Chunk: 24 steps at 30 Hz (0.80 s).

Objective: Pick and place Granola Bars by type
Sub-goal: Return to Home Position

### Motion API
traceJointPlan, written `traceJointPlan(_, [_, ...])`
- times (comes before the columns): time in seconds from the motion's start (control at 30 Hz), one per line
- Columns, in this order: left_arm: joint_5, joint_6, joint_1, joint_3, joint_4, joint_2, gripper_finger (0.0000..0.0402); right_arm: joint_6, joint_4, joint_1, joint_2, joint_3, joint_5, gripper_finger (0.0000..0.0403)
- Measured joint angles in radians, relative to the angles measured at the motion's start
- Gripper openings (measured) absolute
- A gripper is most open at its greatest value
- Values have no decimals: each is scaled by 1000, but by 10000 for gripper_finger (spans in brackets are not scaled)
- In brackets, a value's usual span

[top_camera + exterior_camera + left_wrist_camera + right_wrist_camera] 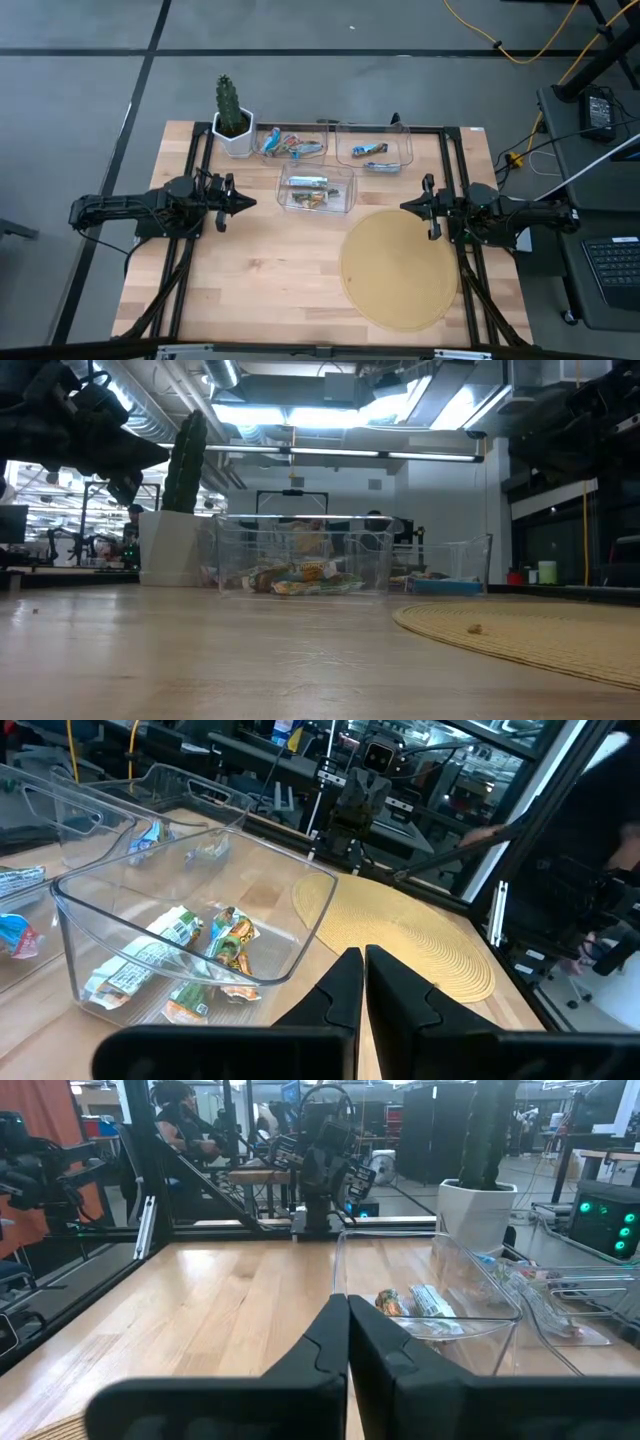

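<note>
Small foil-wrapped granola bars (215, 945) lay sorted in clear plastic bins (60, 892); light and slippery, likely best pinched mid-length. The left gripper (248, 203) and right gripper (405, 207) hung closed, empty.

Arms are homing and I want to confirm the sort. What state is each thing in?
Left gripper: shut, empty, apart from the bins.
Right gripper: shut, empty, at the mat's edge.
Top left bin: upright, holds red/multicolour bars.
Top right bin: upright, holds blue bars.
Bottom bin: upright, holds greenish-gold and silver bars.
Potted cactus: upright.
Round mat: flat.
</note>
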<state>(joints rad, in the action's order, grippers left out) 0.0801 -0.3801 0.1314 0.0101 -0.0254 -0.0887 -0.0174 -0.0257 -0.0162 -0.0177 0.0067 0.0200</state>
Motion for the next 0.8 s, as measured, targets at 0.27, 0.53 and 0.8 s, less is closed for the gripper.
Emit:
traceJointPlan(0.27, [0, 0, 0, 0, 0, 0, 6, 0, 0, 0, 0, 0, 0, 8])
traceJointPlan(0.53, [0, 0, 0, 0, 0, 0, 10, 0, 0, 0, 0, 0, 0, 8])
traceJointPlan(0.8, [0, 0, 0, 0, 0, 0, 8, 0, 0, 0, 0, 0, 0, 8])
